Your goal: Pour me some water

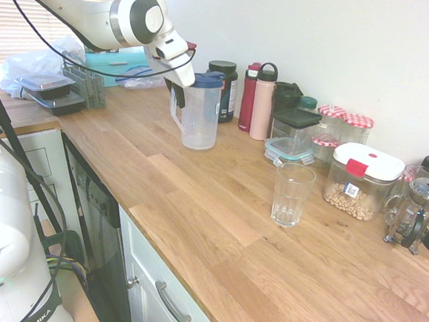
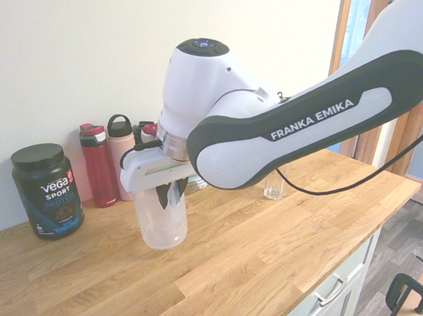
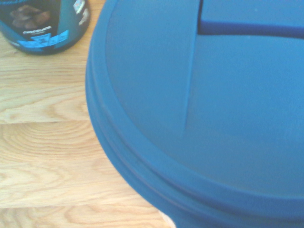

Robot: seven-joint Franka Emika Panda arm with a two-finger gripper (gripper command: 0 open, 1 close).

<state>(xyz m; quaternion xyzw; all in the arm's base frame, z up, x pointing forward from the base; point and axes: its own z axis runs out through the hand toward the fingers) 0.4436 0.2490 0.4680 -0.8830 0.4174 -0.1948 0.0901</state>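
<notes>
A clear plastic pitcher (image 1: pixel 200 119) with a blue lid (image 3: pixel 213 118) stands upright at or just above the wooden counter (image 1: pixel 197 204), left of the bottles. My gripper (image 1: pixel 176 93) is shut on its handle from above. In the second exterior view the pitcher (image 2: pixel 163 219) hangs below my wrist, with the gripper (image 2: pixel 172 192) against it. I cannot tell whether it holds water. An empty drinking glass (image 1: pixel 292 194) stands well to the right near the counter's middle. The glass (image 2: pixel 275 190) is partly hidden behind my arm in the second exterior view.
Behind the pitcher along the wall stand a black protein tub (image 2: pixel 47 189), a red bottle (image 1: pixel 248 97) and a pink bottle (image 1: pixel 263 102). Clear food containers (image 1: pixel 362 180), jars and a French press (image 1: pixel 417 212) crowd the right. A dish rack (image 1: pixel 83 85) sits at the far left.
</notes>
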